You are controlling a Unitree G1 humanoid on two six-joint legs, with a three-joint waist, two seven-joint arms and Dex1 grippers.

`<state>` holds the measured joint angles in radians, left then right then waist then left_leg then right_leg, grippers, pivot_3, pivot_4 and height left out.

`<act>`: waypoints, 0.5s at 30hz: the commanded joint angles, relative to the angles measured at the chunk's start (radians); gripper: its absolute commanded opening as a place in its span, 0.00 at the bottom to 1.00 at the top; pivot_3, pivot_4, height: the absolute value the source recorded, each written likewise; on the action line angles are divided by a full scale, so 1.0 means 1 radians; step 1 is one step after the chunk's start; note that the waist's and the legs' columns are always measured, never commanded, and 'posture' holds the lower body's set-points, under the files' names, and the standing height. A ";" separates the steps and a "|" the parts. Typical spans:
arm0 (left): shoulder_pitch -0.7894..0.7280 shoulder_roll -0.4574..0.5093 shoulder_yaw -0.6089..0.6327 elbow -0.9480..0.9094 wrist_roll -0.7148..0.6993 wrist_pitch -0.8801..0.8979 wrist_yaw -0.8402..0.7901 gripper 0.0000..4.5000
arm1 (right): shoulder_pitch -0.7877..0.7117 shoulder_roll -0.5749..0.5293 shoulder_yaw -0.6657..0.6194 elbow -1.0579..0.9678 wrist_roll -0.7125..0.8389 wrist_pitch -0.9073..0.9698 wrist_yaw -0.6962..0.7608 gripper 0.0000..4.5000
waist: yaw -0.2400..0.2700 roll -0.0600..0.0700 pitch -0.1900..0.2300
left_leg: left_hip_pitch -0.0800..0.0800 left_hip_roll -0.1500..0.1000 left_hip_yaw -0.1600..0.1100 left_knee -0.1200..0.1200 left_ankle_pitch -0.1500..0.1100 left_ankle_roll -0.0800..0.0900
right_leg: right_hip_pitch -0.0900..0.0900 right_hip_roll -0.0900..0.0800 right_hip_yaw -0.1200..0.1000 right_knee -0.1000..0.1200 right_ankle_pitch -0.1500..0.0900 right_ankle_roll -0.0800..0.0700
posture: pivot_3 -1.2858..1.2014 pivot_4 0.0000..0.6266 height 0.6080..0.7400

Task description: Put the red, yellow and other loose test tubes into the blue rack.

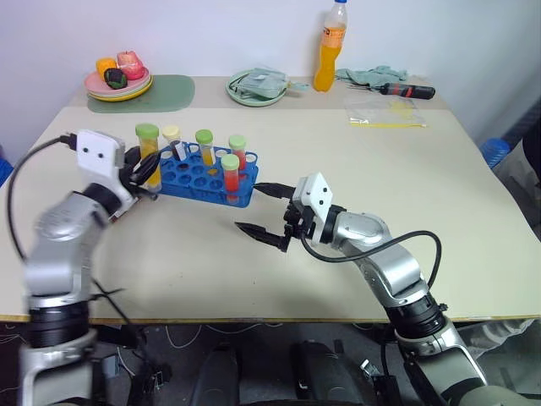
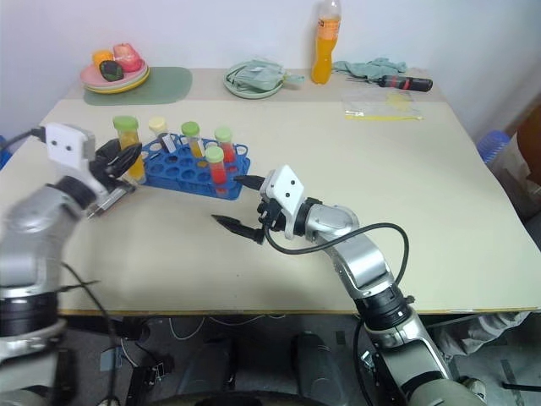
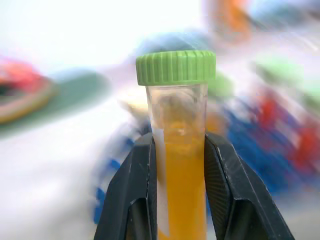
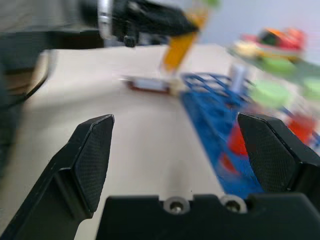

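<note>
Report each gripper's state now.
Left gripper: shut on the green-capped clear plastic tube of yellow liquid.
Right gripper: open, holding nothing.

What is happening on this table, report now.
The left gripper is shut on a clear plastic tube of yellow liquid with a green cap, holding it upright by the end of the bright blue plastic rack. The rack already holds several capped tubes. The right gripper hangs open beside the rack, holding nothing.

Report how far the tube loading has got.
Done: several capped tubes stand in the blue rack. In hand: the left gripper is shut on a yellow tube with a green cap, beside the rack's end. Left: seating that tube and the loose one lying on the table. The right gripper is open and empty.
</note>
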<state>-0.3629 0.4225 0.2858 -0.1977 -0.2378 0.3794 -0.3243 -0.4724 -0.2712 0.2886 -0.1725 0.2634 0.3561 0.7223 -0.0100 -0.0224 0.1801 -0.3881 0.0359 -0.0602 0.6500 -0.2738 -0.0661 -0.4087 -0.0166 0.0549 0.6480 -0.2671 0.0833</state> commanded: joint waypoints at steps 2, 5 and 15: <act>0.029 -0.153 -0.055 0.009 0.088 -0.313 0.120 0.16 | -0.013 0.049 -0.010 -0.003 -0.002 -0.027 -0.027 0.97 | -0.004 0.000 0.000 | 0.000 0.000 0.000 -0.001 0.000 0.000 | 0.000 0.000 0.000 0.000 0.000 0.000 | 0.52 0.24 1.00; 0.036 -0.227 -0.087 0.110 0.118 -0.440 0.153 0.16 | -0.012 0.067 -0.007 0.000 -0.005 -0.022 -0.032 0.97 | -0.007 0.001 0.000 | 0.002 0.000 0.000 -0.002 0.000 0.000 | 0.000 0.000 0.000 0.001 0.000 0.000 | 0.52 0.24 1.00; -0.012 -0.236 -0.069 0.338 0.069 -0.591 0.128 0.16 | 0.009 0.072 -0.022 -0.027 -0.005 -0.004 -0.068 0.97 | -0.005 0.001 0.000 | 0.003 0.000 0.000 -0.002 0.000 0.000 | 0.001 0.001 0.000 0.001 0.000 0.000 | 0.52 0.24 1.00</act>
<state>-0.3479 0.1792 0.2086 0.1343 -0.1474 -0.1761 -0.1807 -0.4660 -0.2037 0.2856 -0.1550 0.2563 0.3588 0.6628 -0.0150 -0.0218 0.1796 -0.3852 0.0354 -0.0606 0.6482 -0.2737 -0.0662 -0.4078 -0.0155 0.0550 0.6490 -0.2670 0.0830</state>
